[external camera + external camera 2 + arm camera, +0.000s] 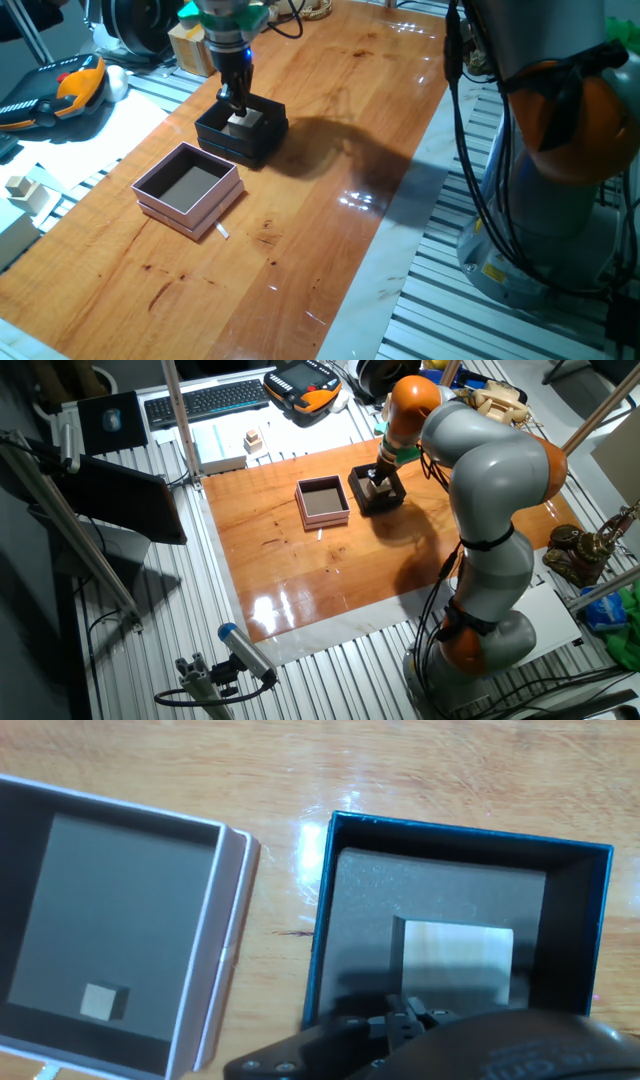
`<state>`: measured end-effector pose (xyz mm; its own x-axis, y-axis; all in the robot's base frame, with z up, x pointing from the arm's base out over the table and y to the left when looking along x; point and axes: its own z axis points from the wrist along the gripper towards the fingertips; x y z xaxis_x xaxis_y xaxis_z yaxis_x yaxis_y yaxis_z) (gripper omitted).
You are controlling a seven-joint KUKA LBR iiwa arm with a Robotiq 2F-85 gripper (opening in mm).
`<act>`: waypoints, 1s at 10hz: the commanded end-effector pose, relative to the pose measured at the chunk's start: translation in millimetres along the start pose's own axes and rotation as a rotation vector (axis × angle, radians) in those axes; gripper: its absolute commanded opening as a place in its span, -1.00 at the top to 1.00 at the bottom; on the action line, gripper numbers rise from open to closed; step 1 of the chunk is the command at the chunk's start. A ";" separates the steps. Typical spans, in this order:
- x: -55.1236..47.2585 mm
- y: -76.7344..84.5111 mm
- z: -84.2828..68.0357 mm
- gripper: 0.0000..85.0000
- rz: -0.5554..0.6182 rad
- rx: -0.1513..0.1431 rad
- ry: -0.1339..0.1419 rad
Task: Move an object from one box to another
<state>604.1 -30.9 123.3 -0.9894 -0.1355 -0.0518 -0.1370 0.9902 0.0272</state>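
The black box (pixel 262 142) stands at the far side of the wooden table, and the pink box (pixel 152 196) stands just in front of it. A small pale wooden cube (pixel 455 960) lies on the black box's floor (pixel 365 905). My gripper (pixel 238 106) reaches down into the black box, right at the cube (pixel 245 120). Its fingertips show at the bottom of the hand view, and its opening is too small to read elsewhere. In the hand view a small greyish block (pixel 103 1002) sits by the lower wall of the pink box (pixel 225 970). Both the black box (pixel 390 498) and the pink box (pixel 323 516) show in the other fixed view.
A small white scrap (pixel 222 231) lies on the wood beside the pink box. A pair of pale wooden blocks (pixel 22 188) sits off the table's left edge. An orange pendant (pixel 75 85) and a keyboard (pixel 205 400) lie beyond the table. The robot's base (pixel 560 150) stands at the right.
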 end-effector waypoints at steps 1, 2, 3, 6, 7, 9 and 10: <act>-0.1 0.1 0.0 1.00 0.007 -0.005 -0.004; -0.1 0.1 0.0 1.00 0.009 -0.015 -0.005; -0.1 0.1 0.0 1.00 0.008 -0.028 -0.007; -0.1 0.1 0.0 1.00 0.018 -0.015 0.036; -0.1 0.1 0.0 1.00 0.041 0.034 0.042; -0.1 0.1 0.0 1.00 0.037 0.107 0.024; 0.3 -1.4 0.3 1.00 0.011 0.074 0.011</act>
<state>604.3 -33.9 122.1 -0.9902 -0.1312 -0.0479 -0.1290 0.9906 -0.0464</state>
